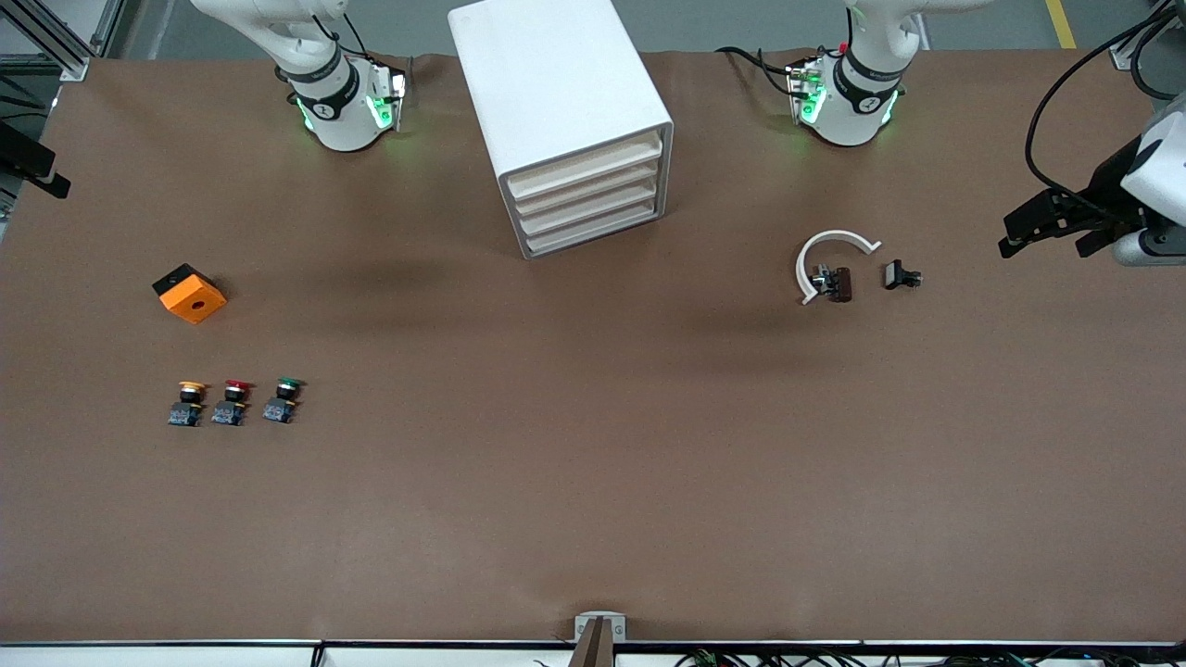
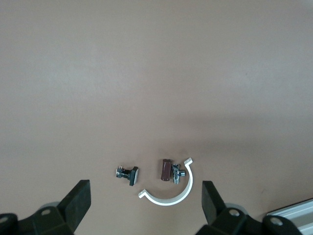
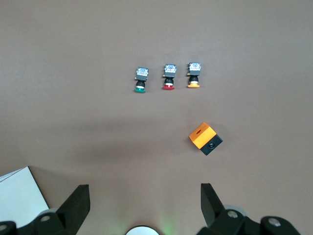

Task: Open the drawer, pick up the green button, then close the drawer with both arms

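On the table's right-arm end, at about eight o'clock from the cabinet [image 1: 565, 120], the green-capped button [image 1: 283, 399] lies beside the red-capped button [image 1: 232, 402] and the yellow-capped button [image 1: 188, 404]. All four drawers [image 1: 587, 190] sit closed. The right gripper [image 3: 145, 205] hangs above these buttons, fingers apart, empty. The left gripper [image 2: 145, 203] hangs over a white curved clip [image 2: 172, 190], fingers likewise spread, empty.

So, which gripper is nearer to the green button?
Right. The right gripper hangs open over the table at the end where the green button lies; the left gripper, open, is over the white clamp.
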You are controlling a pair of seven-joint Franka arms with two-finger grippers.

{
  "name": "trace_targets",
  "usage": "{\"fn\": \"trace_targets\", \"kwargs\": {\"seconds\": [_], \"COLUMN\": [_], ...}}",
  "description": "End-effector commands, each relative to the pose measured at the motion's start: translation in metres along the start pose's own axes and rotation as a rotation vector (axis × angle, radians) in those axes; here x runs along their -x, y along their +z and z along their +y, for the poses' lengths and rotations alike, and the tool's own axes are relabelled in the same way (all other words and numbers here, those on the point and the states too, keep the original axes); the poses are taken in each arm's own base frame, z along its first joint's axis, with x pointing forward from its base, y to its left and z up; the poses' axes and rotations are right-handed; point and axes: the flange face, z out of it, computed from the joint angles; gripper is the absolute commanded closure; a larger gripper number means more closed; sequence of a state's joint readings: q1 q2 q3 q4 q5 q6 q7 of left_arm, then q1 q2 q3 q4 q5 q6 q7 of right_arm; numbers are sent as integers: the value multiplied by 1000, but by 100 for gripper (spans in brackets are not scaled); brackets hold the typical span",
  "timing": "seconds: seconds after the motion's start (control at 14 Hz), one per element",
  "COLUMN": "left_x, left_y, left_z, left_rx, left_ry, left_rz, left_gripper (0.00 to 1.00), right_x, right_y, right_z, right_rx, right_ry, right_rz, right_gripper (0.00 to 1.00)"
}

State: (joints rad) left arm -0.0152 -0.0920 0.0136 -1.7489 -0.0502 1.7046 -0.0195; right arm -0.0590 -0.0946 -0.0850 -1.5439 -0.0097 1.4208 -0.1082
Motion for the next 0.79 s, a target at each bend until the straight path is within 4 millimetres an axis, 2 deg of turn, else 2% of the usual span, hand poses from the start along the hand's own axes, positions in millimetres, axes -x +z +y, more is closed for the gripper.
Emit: {"fn": "trace_targets", "kwargs": {"seconds": [0.0, 0.21, 0.36, 0.71], "left_x": [-9, -8, -9, -6], "left_y": [-13, -16, -30, -36], "left_z": [2, 4, 4, 3], "left_rx": [-30, -28, -26, -29], "left_ry": [23, 11, 8, 9], "left_rz": [29, 31, 51, 26], "left_gripper": [0, 0, 0, 0], "right_x": [6, 7, 7, 8], "right_y": [-4, -3, -3, -1], "right_z": [-2, -1, -2, 2], "right_rx": [17, 13, 7, -21], "right_ry": [-18, -16, -16, -8], "right_rz": [10, 7, 8, 3], "right_gripper": [0, 0, 0, 0]}}
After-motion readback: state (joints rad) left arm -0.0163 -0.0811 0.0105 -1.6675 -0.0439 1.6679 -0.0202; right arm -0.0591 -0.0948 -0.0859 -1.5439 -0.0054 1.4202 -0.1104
